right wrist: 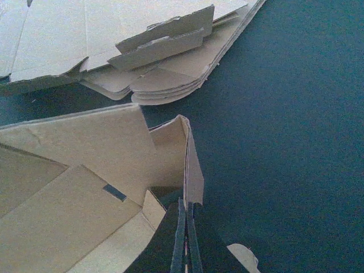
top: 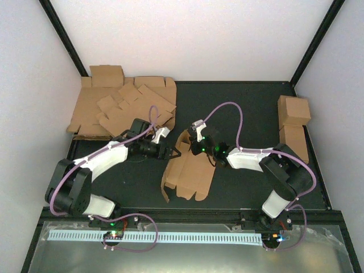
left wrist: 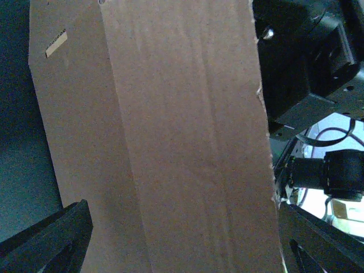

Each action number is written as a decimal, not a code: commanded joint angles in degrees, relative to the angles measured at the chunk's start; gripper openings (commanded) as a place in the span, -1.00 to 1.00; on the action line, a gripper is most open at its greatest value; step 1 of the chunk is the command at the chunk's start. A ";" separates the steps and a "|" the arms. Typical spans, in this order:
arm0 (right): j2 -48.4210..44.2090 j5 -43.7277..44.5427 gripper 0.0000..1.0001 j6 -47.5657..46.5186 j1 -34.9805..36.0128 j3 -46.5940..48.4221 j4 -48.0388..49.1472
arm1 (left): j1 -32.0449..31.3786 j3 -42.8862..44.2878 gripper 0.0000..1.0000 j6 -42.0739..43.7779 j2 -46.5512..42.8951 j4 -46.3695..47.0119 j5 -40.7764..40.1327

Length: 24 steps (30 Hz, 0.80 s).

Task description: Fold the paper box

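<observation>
The paper box (top: 190, 170), a brown cardboard sheet with some walls raised, lies mid-table between the two arms. My right gripper (top: 197, 143) is at its far end, shut on the thin edge of an upright flap (right wrist: 193, 165); in the right wrist view the two fingers (right wrist: 181, 239) press together on that edge. From the left, my left gripper (top: 170, 152) is open against the box's side. In the left wrist view a broad cardboard panel (left wrist: 182, 136) fills the space between its spread fingertips (left wrist: 54, 236), close to the camera.
A stack of flat brown blanks (top: 122, 105) covers the back left corner and shows at the top of the right wrist view (right wrist: 165, 51). Two finished brown cartons (top: 294, 111) stand at the right edge. The right arm's body (left wrist: 307, 68) is close beside the left gripper.
</observation>
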 commanded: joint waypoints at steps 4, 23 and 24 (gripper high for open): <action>-1.90 -0.49 -0.96 -0.50 -0.07 -0.90 1.50 | 0.97 -0.57 0.86 -4.85 -4.75 4.86 1.57; -2.32 -0.71 -0.97 -0.55 0.16 -1.07 1.50 | 3.16 -5.74 0.29 -11.26 -3.96 11.82 1.34; -2.28 -0.71 -0.97 -0.61 0.21 -1.03 1.50 | 3.06 -5.69 0.29 -10.89 -3.48 11.52 1.40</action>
